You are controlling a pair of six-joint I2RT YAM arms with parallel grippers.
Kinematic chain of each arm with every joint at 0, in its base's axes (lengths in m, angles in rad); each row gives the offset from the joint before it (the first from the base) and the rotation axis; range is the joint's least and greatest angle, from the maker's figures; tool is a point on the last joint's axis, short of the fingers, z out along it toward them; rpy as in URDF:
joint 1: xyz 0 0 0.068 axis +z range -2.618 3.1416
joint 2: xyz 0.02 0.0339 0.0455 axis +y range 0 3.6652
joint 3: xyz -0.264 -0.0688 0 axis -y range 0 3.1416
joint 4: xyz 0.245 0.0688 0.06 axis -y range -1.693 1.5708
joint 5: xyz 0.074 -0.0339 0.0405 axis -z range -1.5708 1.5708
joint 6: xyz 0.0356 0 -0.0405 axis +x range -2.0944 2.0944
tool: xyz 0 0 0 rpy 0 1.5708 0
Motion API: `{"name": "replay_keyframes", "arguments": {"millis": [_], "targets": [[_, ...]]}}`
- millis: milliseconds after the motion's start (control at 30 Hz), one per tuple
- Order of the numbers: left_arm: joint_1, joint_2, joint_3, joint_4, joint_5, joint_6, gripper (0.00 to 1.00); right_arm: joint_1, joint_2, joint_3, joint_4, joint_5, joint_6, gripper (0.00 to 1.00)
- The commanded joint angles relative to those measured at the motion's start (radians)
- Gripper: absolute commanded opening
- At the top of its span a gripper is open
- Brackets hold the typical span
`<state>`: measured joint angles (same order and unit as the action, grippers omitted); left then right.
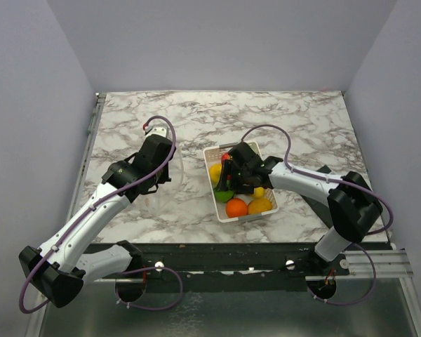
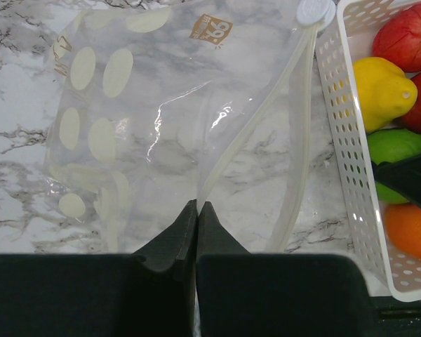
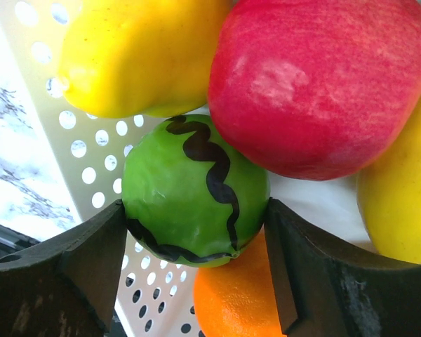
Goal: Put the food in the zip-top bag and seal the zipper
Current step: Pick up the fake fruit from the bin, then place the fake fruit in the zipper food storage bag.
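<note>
The zip-top bag (image 2: pixel 168 119), see-through with pale dots, hangs from my left gripper over the marble left of the basket, its mouth open. My left gripper (image 2: pixel 198 203) is shut on one lip of the zipper (image 2: pixel 252 119); the other lip (image 2: pixel 303 140) hangs beside the basket. In the top view the left gripper (image 1: pixel 167 181) sits just left of the basket. My right gripper (image 3: pixel 196 210) is down in the basket, shut on a light green fruit with black wavy lines (image 3: pixel 189 189). Around it lie a red fruit (image 3: pixel 316 84), yellow fruits (image 3: pixel 140 49) and an orange one (image 3: pixel 231 302).
The white slotted basket (image 1: pixel 264 212) stands mid-table with the fruits inside; its wall (image 2: pixel 340 126) is right next to the bag. A white round slider tab (image 2: pixel 312 10) sits at the zipper's far end. The table's black front edge lies near the arm bases.
</note>
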<state>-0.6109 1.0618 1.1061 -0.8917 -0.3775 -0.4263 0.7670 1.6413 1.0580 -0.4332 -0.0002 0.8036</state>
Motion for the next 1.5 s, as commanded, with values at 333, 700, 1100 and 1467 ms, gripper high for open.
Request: {"name": "replay_keyframes", "arguments": {"millis": [333,700,1100,1467], "targets": [[0.000,-0.011,-0.002,-0.008,0.066,-0.024,0.00,0.008,-0.201,0.005,-0.118,0.125,-0.048,0.41],[0.000,0.024,0.039,-0.008,0.118,-0.039,0.00,0.098,-0.304,0.148,-0.131,0.052,-0.190,0.35],[-0.001,0.037,0.077,-0.014,0.160,-0.063,0.00,0.199,-0.261,0.272,-0.024,-0.061,-0.312,0.33],[-0.002,0.028,0.105,-0.031,0.204,-0.084,0.00,0.241,-0.166,0.325,0.058,-0.076,-0.323,0.34]]}}
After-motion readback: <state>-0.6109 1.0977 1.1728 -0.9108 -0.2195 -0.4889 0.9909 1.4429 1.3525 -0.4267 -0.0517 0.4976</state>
